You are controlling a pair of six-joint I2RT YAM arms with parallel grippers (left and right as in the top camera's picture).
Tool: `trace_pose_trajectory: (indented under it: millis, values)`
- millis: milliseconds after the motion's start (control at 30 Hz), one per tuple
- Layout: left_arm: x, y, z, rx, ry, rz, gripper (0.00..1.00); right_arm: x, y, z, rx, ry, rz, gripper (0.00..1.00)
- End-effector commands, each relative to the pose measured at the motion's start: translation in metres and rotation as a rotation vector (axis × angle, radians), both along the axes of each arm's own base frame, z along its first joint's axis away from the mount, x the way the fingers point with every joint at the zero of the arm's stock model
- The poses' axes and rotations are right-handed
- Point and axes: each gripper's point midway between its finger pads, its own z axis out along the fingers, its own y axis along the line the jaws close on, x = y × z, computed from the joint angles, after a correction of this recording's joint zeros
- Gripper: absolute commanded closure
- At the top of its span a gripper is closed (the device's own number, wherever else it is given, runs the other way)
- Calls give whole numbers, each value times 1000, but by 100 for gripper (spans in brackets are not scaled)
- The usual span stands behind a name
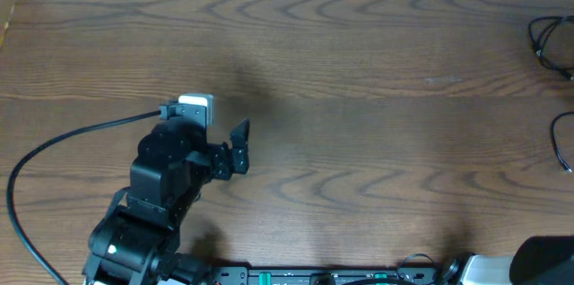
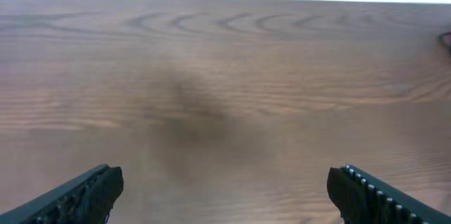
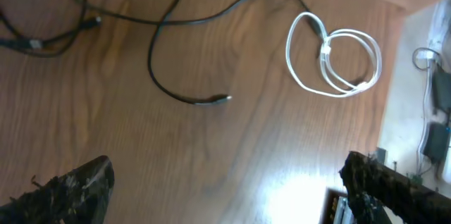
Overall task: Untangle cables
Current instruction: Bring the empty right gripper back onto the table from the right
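The cables lie on the right side of the wooden table. In the right wrist view a thin black cable [image 3: 158, 65] curves across the wood and ends in a small plug [image 3: 222, 99]. A white cable [image 3: 335, 62] lies coiled to its right, and a black tangle [image 3: 42, 37] sits at upper left. Overhead, only black cable loops [image 1: 549, 38] show at the right edge. My right gripper [image 3: 225, 185] is open above bare wood, short of the cables. My left gripper [image 1: 238, 146] [image 2: 225, 192] is open over bare wood at centre left, holding nothing.
The left arm's thick black cord [image 1: 54, 146] loops over the table's left part. The right arm's body [image 1: 543, 263] sits at the bottom right corner beside a rail [image 1: 332, 276] along the front edge. The table edge [image 3: 398, 55] drops off past the white cable.
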Motion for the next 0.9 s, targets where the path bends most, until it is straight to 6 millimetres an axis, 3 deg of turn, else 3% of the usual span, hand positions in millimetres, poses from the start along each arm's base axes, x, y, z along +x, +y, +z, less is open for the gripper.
trace_pose_trajectory:
  millis: [0, 167, 300, 467, 533, 733, 867]
  values:
    - [-1, 11, 0, 19, 2, 57, 2, -1, 11, -15, 23, 6, 57, 1]
    - [-2, 11, -1, 22, 9, 57, 2, 17, 21, -37, 78, -23, 185, 1]
    - [0, 11, 1, 17, -4, 57, 2, 40, 34, -41, 125, -70, 354, 2]
    - [4, 12, 8, 13, -36, 69, 2, 71, 65, -26, 144, -154, 638, 9]
    - [5, 16, 8, 32, -42, 88, 2, 79, 80, -16, 120, -177, 741, 4]
    - [6, 20, 8, 79, -52, 87, 2, 88, 124, 14, 46, -228, 925, 1]
    - [5, 20, 8, 82, -50, 86, 2, 88, 148, 23, -25, -250, 985, 1]
